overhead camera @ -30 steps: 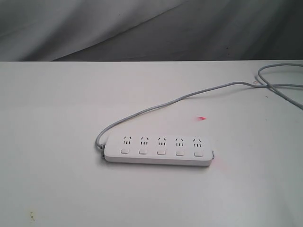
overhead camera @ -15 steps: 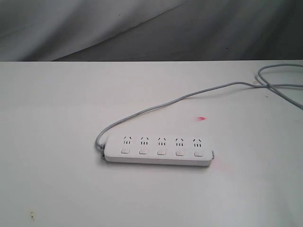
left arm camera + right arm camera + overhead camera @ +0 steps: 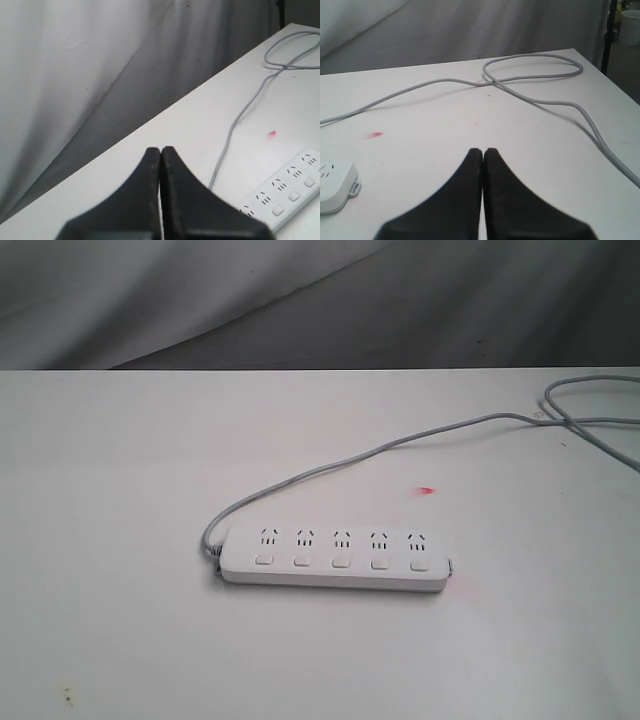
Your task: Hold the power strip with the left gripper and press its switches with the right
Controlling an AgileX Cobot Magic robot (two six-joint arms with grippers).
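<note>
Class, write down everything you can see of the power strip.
The power strip is a long, flat white bar with rounded ends, seemingly plastic, lying face up on the table. Five outlets run in a row, with five small switches below them. A thin grey cord leaves its left end and curves off to the far right. Nothing else touches it.

Lab-like test setup: plain white table (image 3: 120, 490), grey fabric backdrop (image 3: 300, 300) behind.

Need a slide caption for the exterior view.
White power strip with five switches lies on the table, grey cord trailing right.
</note>
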